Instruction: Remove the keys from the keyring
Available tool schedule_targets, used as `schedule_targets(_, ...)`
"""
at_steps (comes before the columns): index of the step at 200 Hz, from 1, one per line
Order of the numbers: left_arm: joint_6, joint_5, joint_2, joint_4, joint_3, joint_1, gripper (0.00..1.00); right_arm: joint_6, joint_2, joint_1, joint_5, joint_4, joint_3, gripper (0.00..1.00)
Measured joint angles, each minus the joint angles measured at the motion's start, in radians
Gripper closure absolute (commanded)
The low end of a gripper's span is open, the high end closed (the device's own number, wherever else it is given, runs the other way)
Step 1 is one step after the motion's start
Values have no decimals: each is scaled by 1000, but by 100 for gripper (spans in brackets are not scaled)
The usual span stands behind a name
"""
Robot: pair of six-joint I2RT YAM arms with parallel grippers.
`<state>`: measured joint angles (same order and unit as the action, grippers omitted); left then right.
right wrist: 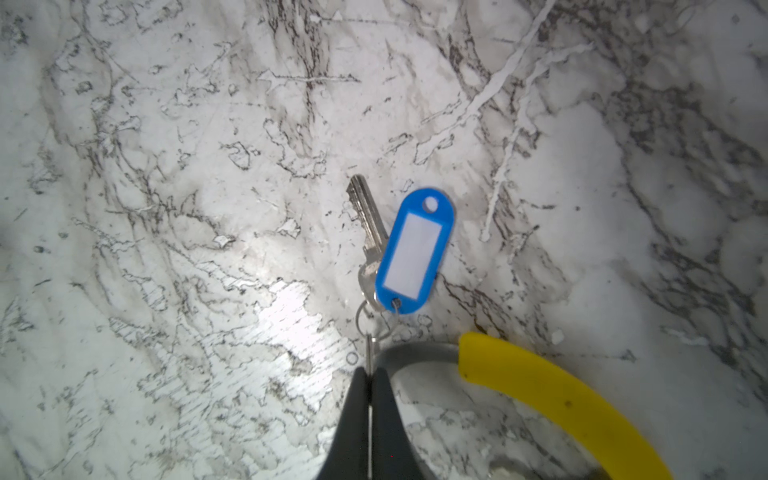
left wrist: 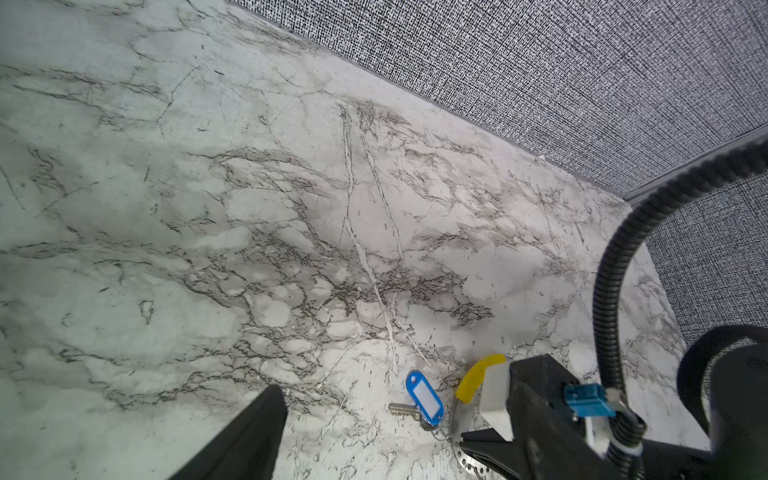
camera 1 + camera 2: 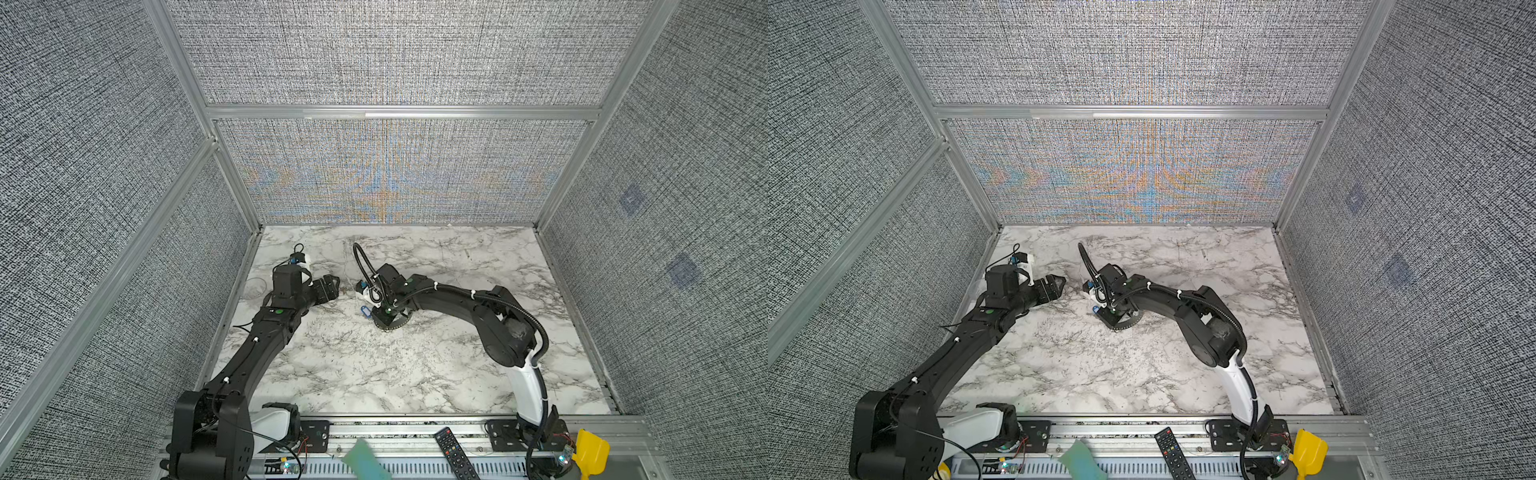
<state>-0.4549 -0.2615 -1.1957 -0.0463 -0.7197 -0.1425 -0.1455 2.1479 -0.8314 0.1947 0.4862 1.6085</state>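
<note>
**A:** Which step is in hand?

**B:** Anchoring, I'd say. The right tool (image 1: 369, 372) is clenched on the small metal ring (image 1: 369, 345), which shows edge-on just where it meets the grey band of the keyring (image 1: 415, 352). Nothing has come off yet.

**A:** Where does the keyring lie?

**B:** Near the middle of the table (image 3: 415, 374), mostly under the right tool in both top views. Its yellow section (image 1: 561, 399) curves away beside the tool's tips.

**A:** And the keys?

**B:** I can find only one. A metal key (image 1: 368, 216) and a blue tag (image 1: 413, 249) lie flat on the table just beyond the right tool's tips. Both are linked on at that same spot, though I can't trace the fine wire exactly.

**A:** The other arm?

**B:** The left tool (image 3: 336, 284) is spread and empty. It hovers near the key, on the side toward the table's left edge.

**A:** What does the next move call for?

**B:** Probably the left tool comes down on the key's head while the right tool keeps the ring fixed. It then has to work the key round the wire. The key is thin and lies flat, so it may skid rather than lift.
</note>
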Motion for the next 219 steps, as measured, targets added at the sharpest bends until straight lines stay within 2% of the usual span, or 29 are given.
schedule_targets(30, 13, 0, 16, 1, 0, 0, 15, -39, -61, 3, 17, 11, -27, 100)
schedule_targets(66, 76, -35, 33, 27, -14, 0, 18, -111, -205, 41, 116, 3, -104, 100)
schedule_targets(117, 121, -93, 105, 151, 14, -26, 30, -227, -348, 106, 252, 34, -137, 100)
schedule_targets(139, 198, -130, 154, 218, 54, -61, 40, -260, -395, 147, 317, 42, -152, 100)
schedule_targets(193, 455, -232, 246, 312, 135, -145, 46, -389, -497, 180, 399, 39, -222, 100)
schedule_targets(219, 562, -272, 261, 336, 157, -174, 52, -438, -540, 194, 440, 2, -264, 100)
